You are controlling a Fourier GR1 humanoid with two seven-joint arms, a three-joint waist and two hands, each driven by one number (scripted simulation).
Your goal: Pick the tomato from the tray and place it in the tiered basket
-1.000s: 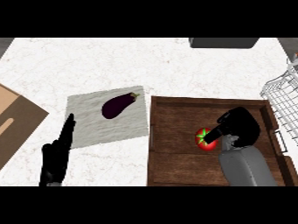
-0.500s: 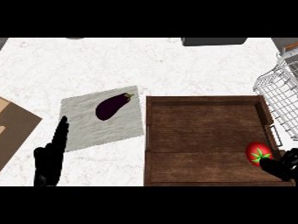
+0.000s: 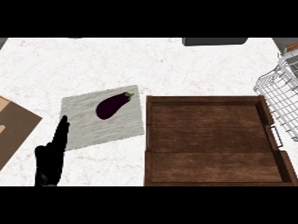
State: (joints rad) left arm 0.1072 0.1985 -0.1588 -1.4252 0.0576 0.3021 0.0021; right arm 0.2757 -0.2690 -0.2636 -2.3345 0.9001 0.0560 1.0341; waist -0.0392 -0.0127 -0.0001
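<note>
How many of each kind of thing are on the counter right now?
Eggplant: 1
Cloth mat: 1
Wooden tray: 1
Wire basket: 1
Robot hand: 1
Tomato: 0 in view
Total: 5

Nothing to read here: no words, labels, brand marks or numbers show anywhere in the head view. The wooden tray point(image 3: 213, 141), the wire basket point(image 3: 292, 99) and the pale mat point(image 3: 102, 118) under the eggplant point(image 3: 112, 105) all come up blank, and so does the white surface point(image 3: 112, 65) itself. The brown board point(image 3: 3, 131) at the left edge carries no lettering either
</note>
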